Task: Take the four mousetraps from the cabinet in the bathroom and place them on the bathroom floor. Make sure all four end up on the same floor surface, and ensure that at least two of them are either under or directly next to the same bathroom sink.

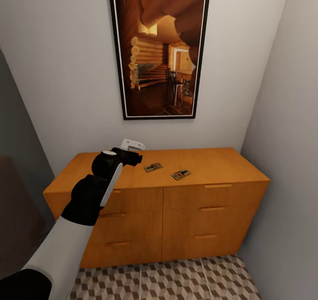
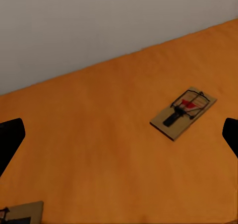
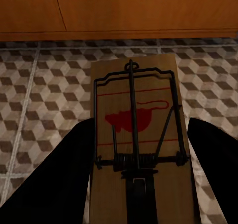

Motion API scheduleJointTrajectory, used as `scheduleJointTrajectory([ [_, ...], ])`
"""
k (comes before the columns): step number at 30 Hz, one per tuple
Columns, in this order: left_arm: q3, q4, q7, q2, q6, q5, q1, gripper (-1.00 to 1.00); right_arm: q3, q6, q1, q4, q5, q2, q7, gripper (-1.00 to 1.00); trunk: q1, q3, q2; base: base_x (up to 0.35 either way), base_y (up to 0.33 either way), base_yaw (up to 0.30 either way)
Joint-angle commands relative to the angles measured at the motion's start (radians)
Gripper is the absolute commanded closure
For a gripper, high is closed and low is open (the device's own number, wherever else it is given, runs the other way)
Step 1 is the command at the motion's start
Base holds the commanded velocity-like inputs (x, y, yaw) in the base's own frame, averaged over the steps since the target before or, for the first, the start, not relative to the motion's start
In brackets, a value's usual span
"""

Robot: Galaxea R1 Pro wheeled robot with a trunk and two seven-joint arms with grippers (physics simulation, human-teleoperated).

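Three mousetraps (image 1: 153,167) (image 1: 181,174) lie flat on top of the orange-brown cabinet (image 1: 221,158). My left gripper (image 1: 136,157) hovers over the cabinet top, just left of two of them. In the left wrist view this gripper (image 2: 119,137) is open, its dark fingertips (image 2: 10,140) spread wide. One mousetrap (image 2: 183,112) lies ahead between them and another (image 2: 22,214) shows at the frame's corner. My right gripper (image 3: 136,189) is shut on a fourth mousetrap (image 3: 136,120), held above the bathroom floor (image 3: 44,95) close to the cabinet's base.
A framed picture (image 1: 159,48) hangs on the wall above the cabinet. Grey walls close in on both sides, the right one (image 1: 287,136) near the cabinet's end. Cube-patterned floor tiles (image 1: 185,282) run along the cabinet's front.
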Motion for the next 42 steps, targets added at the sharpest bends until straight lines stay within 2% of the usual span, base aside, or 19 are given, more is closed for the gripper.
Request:
scheduleJointTrajectory([
  [1, -0.006, 0.002, 0.004, 0.0, 0.004, 0.001, -0.001, -1.0, 0.0, -0.001, -0.001, 0.0, 0.003, 0.0, -0.001, 1.0, 0.0, -0.001, 0.0, 0.201, 0.0, 0.0],
  [5, -0.018, 0.007, -0.036, 0.006, 0.004, 0.001, -0.001, -1.0, 0.0, 0.008, -0.001, 0.0, 0.003, 0.001, -0.001, 1.0, 0.0, -0.001, 0.0, 0.16, 0.0, 0.0],
  [7, -0.021, 0.008, -0.097, 0.025, 0.003, 0.0, -0.001, -1.0, 0.0, 0.014, -0.001, 0.0, 0.003, 0.001, -0.001, 1.0, 0.0, -0.001, 0.0, 0.067, 0.0, 0.0],
  [8, -0.022, 0.008, -0.151, 0.047, 0.003, 0.0, -0.001, -1.0, 0.0, 0.018, -0.001, 0.0, 0.003, 0.001, 0.0, 1.0, 0.0, -0.001, 0.0, 0.038, 0.0, 0.0],
  [10, -0.025, 0.008, -0.215, 0.072, 0.002, 0.0, -0.001, -1.0, 0.0, 0.021, -0.001, 0.0, 0.003, 0.001, 0.0, 1.0, 0.0, -0.001, 0.0, 0.027, 0.0, 0.0],
  [12, -0.033, 0.007, -0.361, 0.127, 0.0, -0.003, -0.001, -1.0, 0.0, 0.025, -0.001, 0.0, 0.003, 0.001, 0.0, 1.0, 0.0, -0.001, 0.0, 0.013, 0.0, 0.0],
  [13, -0.035, 0.007, -0.398, 0.141, -0.001, -0.004, -0.001, -1.0, 0.0, 0.025, -0.001, 0.0, 0.003, 0.001, 0.0, 1.0, 0.0, -0.001, 0.0, 0.008, 0.0, 0.0],
  [14, -0.037, 0.007, -0.469, 0.17, -0.002, -0.005, -0.001, -1.0, 0.0, 0.026, -0.001, 0.0, 0.003, 0.001, 0.0, 1.0, 0.0, -0.001, 0.0, 0.005, 0.0, 0.0],
  [16, -0.039, 0.006, -0.535, 0.199, -0.003, -0.007, -0.001, -1.0, 0.0, 0.027, -0.001, 0.0, 0.003, 0.002, 0.0, 1.0, 0.0, -0.001, 0.0, 0.004, 0.0, 0.0],
  [17, -0.039, 0.006, -0.594, 0.228, -0.004, -0.008, -0.001, -1.0, 0.0, 0.028, -0.001, 0.0, 0.003, 0.002, 0.0, 1.0, 0.0, -0.001, 0.0, 0.002, 0.0, 0.0],
  [18, -0.039, 0.007, -0.62, 0.241, -0.005, -0.008, -0.001, -1.0, 0.0, 0.028, -0.001, 0.0, 0.003, 0.002, 0.0, 1.0, 0.0, -0.001, 0.0, 0.002, 0.0, 0.0],
  [21, -0.037, 0.006, -0.749, 0.314, -0.019, -0.009, -0.001, -1.0, 0.0, 0.028, -0.001, 0.0, 0.003, 0.003, 0.0, 1.0, 0.0, -0.001, 0.0, 0.0, 0.0, 0.0],
  [24, -0.037, 0.005, -0.814, 0.344, -0.03, -0.01, -0.001, -1.0, 0.0, 0.029, -0.001, 0.0, 0.003, 0.003, 0.0, 1.0, 0.0, -0.001, 0.0, 0.0, 0.0, 0.0],
  [29, -0.037, 0.003, -0.871, 0.367, -0.037, -0.011, -0.001, -1.0, 0.0, 0.029, -0.001, 0.0, 0.003, 0.003, 0.0, 1.0, 0.0, -0.001, 0.0, 0.0, 0.0, 0.0],
  [33, -0.037, 0.0, -0.884, 0.38, -0.038, -0.011, -0.001, -1.0, 0.0, 0.029, -0.001, 0.0, 0.003, 0.003, 0.0, 1.0, 0.0, -0.001, 0.0, 0.0, 0.0, 0.0],
  [42, -0.037, -0.015, -0.889, 0.384, -0.039, -0.011, -0.001, -1.0, 0.0, 0.029, -0.001, 0.0, 0.003, 0.006, 0.0, 1.0, 0.0, -0.001, 0.0, 0.0, 0.0, 0.0],
])
